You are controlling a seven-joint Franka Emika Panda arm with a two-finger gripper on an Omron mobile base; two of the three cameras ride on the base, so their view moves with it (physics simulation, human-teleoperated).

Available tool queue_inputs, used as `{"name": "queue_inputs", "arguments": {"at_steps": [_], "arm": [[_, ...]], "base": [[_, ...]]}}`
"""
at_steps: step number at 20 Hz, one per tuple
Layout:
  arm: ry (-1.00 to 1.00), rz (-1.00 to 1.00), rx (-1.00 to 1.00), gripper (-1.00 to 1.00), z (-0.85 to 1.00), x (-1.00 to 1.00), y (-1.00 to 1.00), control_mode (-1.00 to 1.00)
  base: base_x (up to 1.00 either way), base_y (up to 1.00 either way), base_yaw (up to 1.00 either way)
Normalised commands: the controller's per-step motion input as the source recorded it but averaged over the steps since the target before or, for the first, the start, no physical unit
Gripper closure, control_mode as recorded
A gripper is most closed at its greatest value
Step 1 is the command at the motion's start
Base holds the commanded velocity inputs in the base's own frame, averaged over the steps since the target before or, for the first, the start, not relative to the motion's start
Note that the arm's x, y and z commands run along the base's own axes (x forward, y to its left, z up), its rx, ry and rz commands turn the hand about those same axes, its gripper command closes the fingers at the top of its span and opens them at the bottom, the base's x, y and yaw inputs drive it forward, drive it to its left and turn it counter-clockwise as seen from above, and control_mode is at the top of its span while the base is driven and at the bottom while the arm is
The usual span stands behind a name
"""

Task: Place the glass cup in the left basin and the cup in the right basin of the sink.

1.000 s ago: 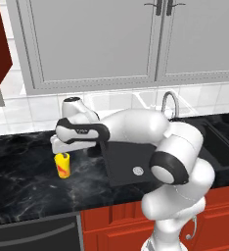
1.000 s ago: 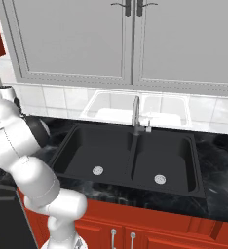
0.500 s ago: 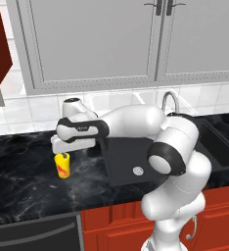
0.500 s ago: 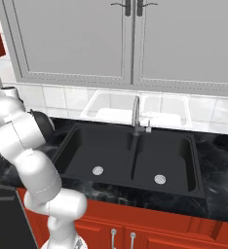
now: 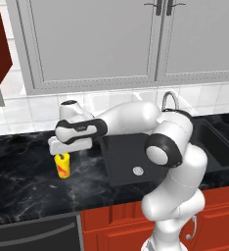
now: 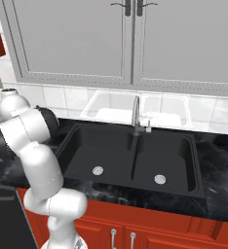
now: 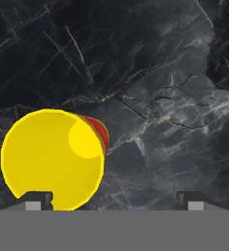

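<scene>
So the arm is stretched out over the black marble counter (image 5: 23, 186), well to the left of the sink (image 6: 130, 155). The gripper (image 5: 62, 153) hangs just above the yellow cup (image 5: 62, 165), which stands upright on the counter, away from the sink's left edge. Looking down from the hand, the cup (image 7: 53, 159) sits off toward one fingertip rather than centered, and the jaws are spread wide with nothing in them. Both the left basin (image 6: 94, 151) and the right basin (image 6: 167, 158) of the sink sit on either side of the chrome faucet (image 6: 136, 114).
</scene>
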Motion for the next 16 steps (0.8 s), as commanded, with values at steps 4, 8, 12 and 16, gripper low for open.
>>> {"name": "queue_inputs", "arguments": {"at_steps": [4, 8, 12, 16], "arm": [[0.02, 0.00, 0.00, -1.00, -0.17, 0.14, 0.19, -1.00], [0.02, 0.00, -0.01, -1.00, -0.12, 0.15, 0.12, -1.00], [0.01, 0.00, -0.01, -1.00, -0.08, 0.14, 0.08, -1.00], [0.00, 0.00, -0.02, -1.00, -0.03, 0.11, 0.02, -1.00]], "base": [[0.00, 0.00, 0.00], [0.00, 0.00, 0.00], [0.00, 0.00, 0.00], [0.00, 0.00, 0.00]]}}
